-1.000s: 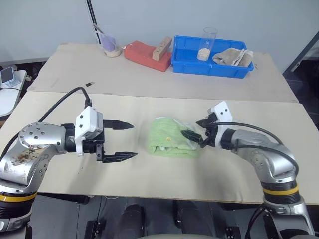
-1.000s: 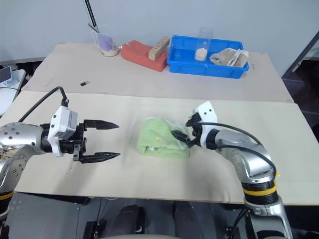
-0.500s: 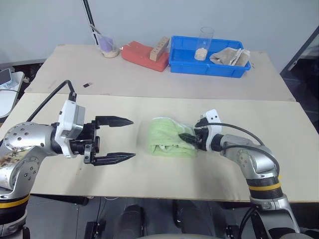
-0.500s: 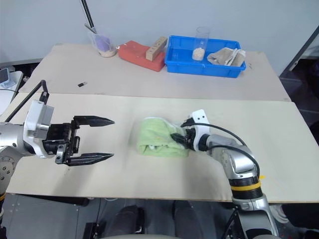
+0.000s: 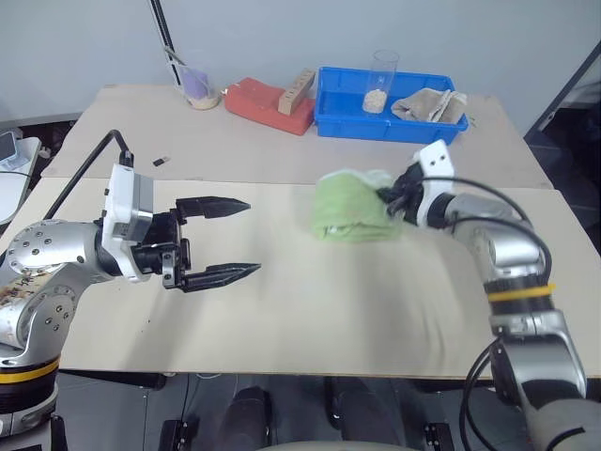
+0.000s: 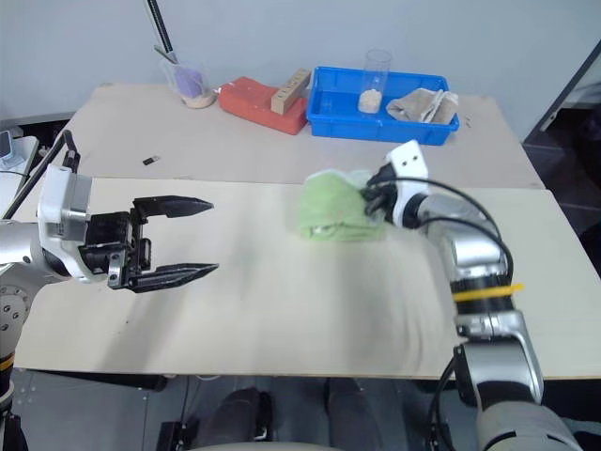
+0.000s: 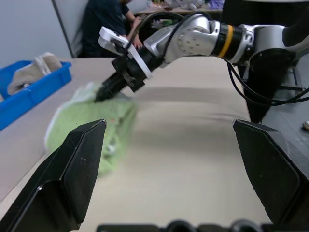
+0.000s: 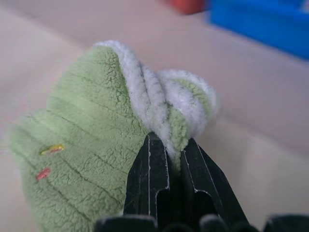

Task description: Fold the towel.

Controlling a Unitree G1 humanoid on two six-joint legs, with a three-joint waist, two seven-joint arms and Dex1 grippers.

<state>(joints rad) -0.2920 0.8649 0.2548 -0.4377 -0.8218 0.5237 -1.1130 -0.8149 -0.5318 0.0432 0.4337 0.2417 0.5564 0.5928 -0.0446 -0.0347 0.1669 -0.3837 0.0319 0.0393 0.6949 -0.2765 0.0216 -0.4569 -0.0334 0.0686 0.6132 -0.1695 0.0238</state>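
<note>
Worktop (image 5: 282, 310): pale board, the towel (image 5: 352, 207) bunched near its far edge.
Right gripper (image 8: 166, 162): clamped on towel's white edging.
Left gripper (image 5: 242, 238): spread wide, empty.
Left wrist view: a person (image 7: 108, 19), seemingly seated, is seen behind.

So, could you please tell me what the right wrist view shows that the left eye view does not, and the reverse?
Right wrist view alone: up close, the right gripper shut on the towel's white edging, plus two small coloured marks on the pile.

Left eye view alone: the left gripper open over the table, apart from the towel; the glass and beige cloth in the blue bin.

Both: the bunched green towel pinched at its edge, the tabletop, and the blue bin behind.
</note>
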